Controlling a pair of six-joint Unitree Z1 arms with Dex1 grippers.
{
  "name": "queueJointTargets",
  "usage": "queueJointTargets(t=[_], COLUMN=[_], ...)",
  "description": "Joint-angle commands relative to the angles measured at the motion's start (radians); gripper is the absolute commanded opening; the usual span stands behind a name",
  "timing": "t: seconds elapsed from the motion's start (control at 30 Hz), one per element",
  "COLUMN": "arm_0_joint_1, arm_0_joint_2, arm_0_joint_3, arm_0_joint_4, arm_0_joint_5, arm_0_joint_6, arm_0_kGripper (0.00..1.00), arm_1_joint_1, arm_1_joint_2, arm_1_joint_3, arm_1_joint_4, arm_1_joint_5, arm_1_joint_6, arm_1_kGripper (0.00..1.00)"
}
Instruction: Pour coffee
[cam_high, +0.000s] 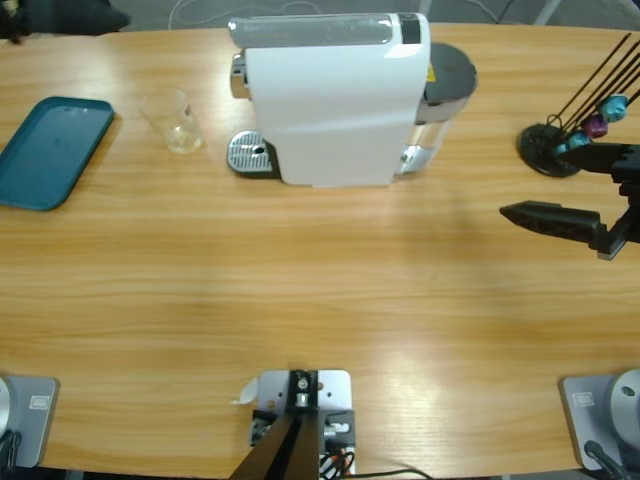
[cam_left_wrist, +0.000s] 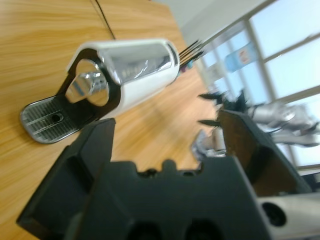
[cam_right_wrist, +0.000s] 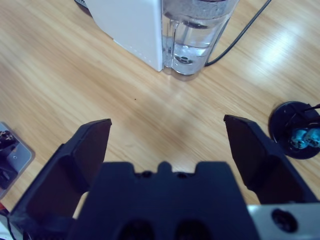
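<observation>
Teal tray at far left of the high view, lying flat near the table's left edge. Just right of it, a clear glass stands upright, apart from both tray and machine. No dark liquid can be made out in it; coffee not seen in any view.

White coffee machine at upper middle, spout end facing left, its round metal drip grille bare and well apart from the glass. Left wrist view looks at that same front: chrome spout above the grille, nothing under it. Left gripper has jaws spread wide, holding nothing; it shows at the top-left corner of the high view.

Water tank at the machine's rear, partly filled, with a black cable trailing off beside it.

Right gripper enters from the right edge of the high view, over bare wood; in its own wrist view jaws stand wide, nothing between them. Capsule stand with black rods and teal and purple capsules sits at upper right, near that gripper.

Lower half of the table is open wood from left to right.
</observation>
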Motion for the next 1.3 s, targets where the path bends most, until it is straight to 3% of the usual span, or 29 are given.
queueJointTargets(t=[0.03,0.2,1.3], arm_0_joint_1=[0.042,0.035,-0.013], arm_0_joint_2=[0.216,0.334,0.429], arm_0_joint_3=[0.004,0.014,0.041], arm_0_joint_4=[-0.25,-0.405,-0.563], arm_0_joint_5=[-0.119,-0.273,-0.272], arm_0_joint_6=[-0.246,-0.317,-0.397], arm_0_kGripper=[0.865,0.844,0.83], arm_1_joint_1=[-0.007,-0.007,-0.007], arm_1_joint_2=[0.02,0.026,0.016], arm_1_joint_3=[0.016,0.017,0.022], arm_1_joint_4=[0.01,0.007,0.004], arm_1_joint_5=[-0.02,-0.021,-0.026], arm_1_joint_6=[0.015,0.015,0.018], arm_1_kGripper=[0.973,0.973,0.968])
